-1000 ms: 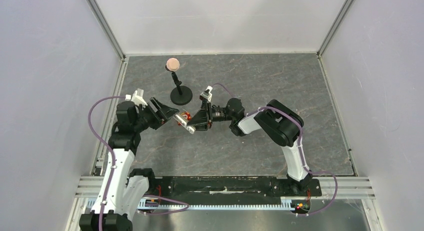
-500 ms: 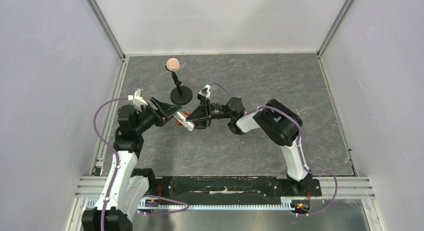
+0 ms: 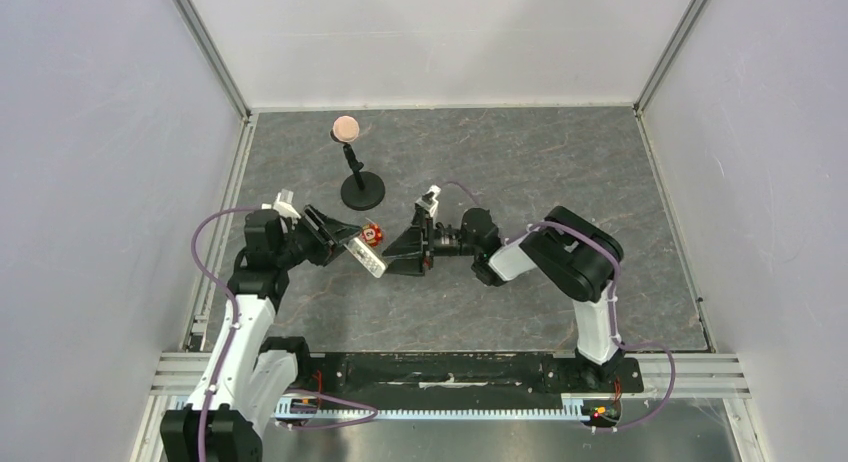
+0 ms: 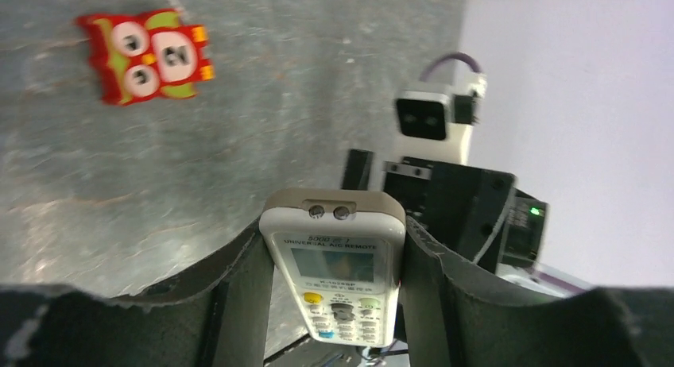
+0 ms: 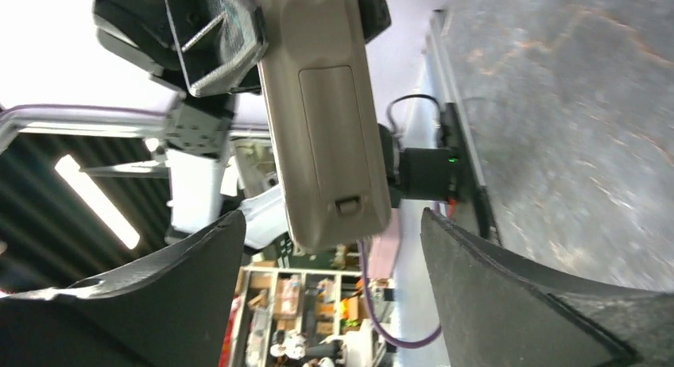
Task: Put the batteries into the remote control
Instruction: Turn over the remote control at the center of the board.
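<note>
My left gripper is shut on the white remote control and holds it above the table. In the left wrist view the remote sits between my fingers, display and buttons facing the camera. In the right wrist view its tan back shows with the battery cover closed. My right gripper is open and empty, just right of the remote, jaws spread wide and not touching it. No batteries are in view.
A small red square gadget with white circles lies on the grey table just behind the remote, also in the left wrist view. A black stand with a pink ball on top stands behind it.
My right gripper has let go of the remote and moved slightly to the right. My left gripper has just closed on the remote, which has shifted slightly forward and down.
</note>
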